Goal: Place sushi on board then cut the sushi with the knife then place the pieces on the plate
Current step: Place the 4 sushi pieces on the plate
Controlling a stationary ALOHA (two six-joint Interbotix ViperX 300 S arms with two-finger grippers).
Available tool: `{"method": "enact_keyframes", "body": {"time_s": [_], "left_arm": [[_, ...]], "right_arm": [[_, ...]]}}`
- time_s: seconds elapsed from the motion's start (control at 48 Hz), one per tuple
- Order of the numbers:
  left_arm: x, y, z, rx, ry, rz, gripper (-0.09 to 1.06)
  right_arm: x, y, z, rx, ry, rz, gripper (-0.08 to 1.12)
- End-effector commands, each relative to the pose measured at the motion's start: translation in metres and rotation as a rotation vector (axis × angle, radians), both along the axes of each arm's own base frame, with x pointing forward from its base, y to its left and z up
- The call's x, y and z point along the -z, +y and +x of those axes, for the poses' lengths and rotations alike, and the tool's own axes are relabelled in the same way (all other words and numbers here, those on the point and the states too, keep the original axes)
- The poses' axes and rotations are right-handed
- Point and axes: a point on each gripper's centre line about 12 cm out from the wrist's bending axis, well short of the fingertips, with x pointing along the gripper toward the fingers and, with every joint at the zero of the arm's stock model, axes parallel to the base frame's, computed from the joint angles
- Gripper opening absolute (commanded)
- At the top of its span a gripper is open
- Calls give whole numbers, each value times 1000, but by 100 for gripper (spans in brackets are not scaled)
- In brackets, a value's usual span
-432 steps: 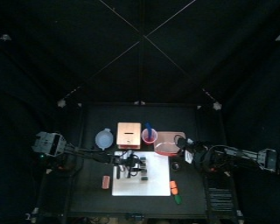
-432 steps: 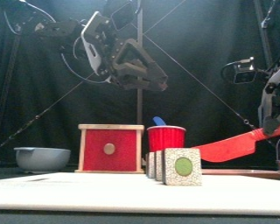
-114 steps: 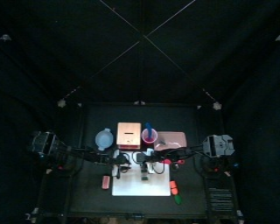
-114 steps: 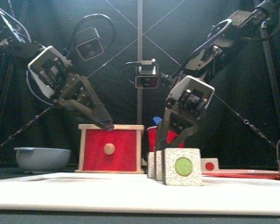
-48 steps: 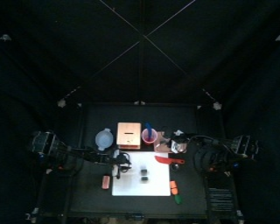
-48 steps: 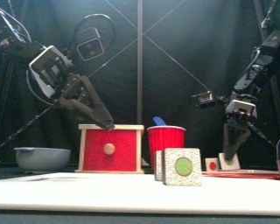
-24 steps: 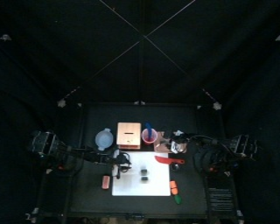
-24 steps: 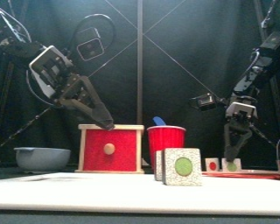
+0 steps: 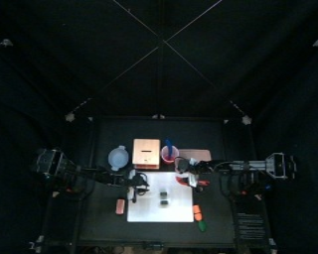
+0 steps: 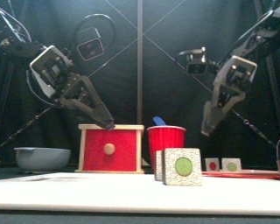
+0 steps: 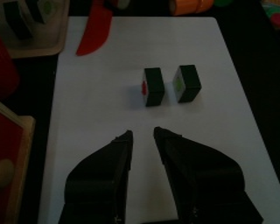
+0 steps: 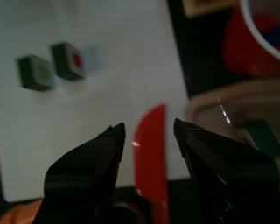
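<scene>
Black desk [image 9: 95,223], curtained booth. Board [image 11: 108,96]: two sushi pieces [image 11: 187,81]. Plate [image 10: 241,173]: two pieces [image 10: 233,164]. Knife [image 12: 152,166] at board's edge. Right arm [image 10: 230,79] raised, jaws apart, empty. Left arm [image 10: 73,83] over board, jaws slightly apart. I judge transfer half done; next I fetch third piece.

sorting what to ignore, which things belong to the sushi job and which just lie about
Job: white cutting board, two sushi pieces on it, two pieces on the pink tray, red toy knife.
Lying about: wooden box, blue-grey bowl, red cup with blue knife, loose toys.
</scene>
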Motion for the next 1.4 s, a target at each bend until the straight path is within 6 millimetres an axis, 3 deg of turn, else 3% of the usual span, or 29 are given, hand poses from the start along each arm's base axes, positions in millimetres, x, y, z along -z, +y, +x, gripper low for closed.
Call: {"method": "enact_keyframes", "body": {"time_s": [0.021, 0.167, 0.562, 1.146, 1.292, 1.396], "left_arm": [[-13, 1, 7, -6, -43, -5, 69], [-13, 1, 7, -6, -43, -5, 69], [-14, 1, 7, -6, -44, -5, 69], [-11, 1, 5, -6, -37, -4, 69], [-11, 1, 5, -6, -35, -4, 69], [-11, 1, 5, -6, -35, -4, 69]], "right_arm": [[-19, 15, 19, -20, -93, 2, 84], [-15, 37, 37, -60, -128, -3, 84], [16, 75, 77, -151, -81, -14, 84], [42, 74, 101, -154, -34, -31, 83], [48, 72, 102, -153, -18, -34, 81], [50, 69, 101, -148, -13, -37, 73]]}}
